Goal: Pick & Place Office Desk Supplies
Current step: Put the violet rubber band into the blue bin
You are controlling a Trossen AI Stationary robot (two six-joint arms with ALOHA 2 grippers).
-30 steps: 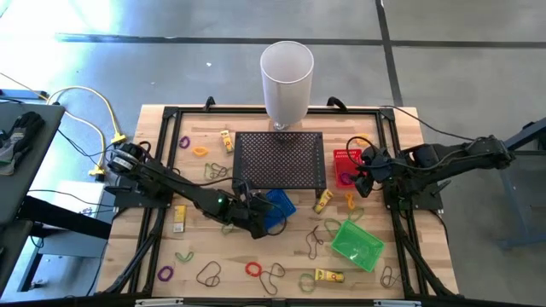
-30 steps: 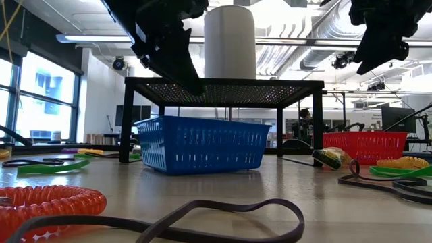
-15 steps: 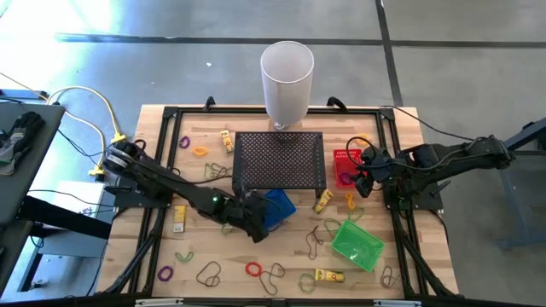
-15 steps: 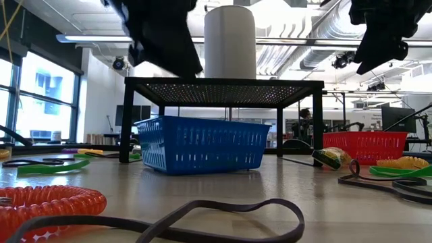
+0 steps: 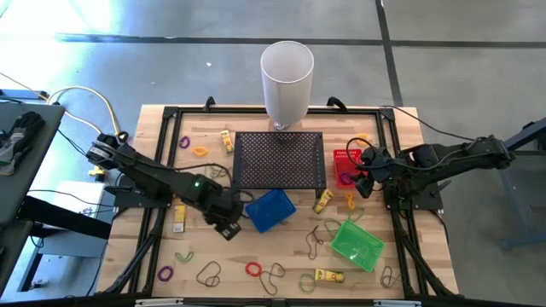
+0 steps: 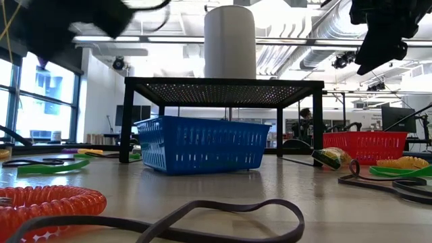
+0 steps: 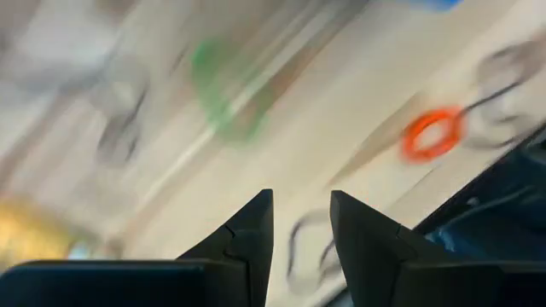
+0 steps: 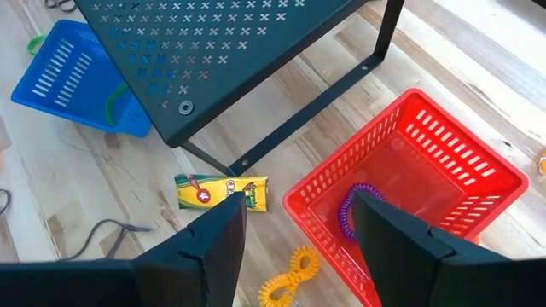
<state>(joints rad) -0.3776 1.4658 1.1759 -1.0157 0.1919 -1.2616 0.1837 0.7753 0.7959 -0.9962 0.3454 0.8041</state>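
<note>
hovering just left of the blue basket point(image 5: 270, 211), the left gripper point(image 5: 227, 230) has its fingers parted a little, pinching nothing. right gripper point(image 5: 363, 173), half open and empty, hangs over the red basket point(image 8: 408, 189) (purple coil point(image 8: 345, 210) inside). loose bands point(image 5: 207, 274) lie scattered across the table point(image 5: 128, 247).

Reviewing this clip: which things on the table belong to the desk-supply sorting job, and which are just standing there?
Job:
- green loop
- red coil
- purple coil, inside the red basket
- yellow pack
- blue basket
- green basket

Just there:
- white cylinder
- black mesh stand
- wooden table
</note>
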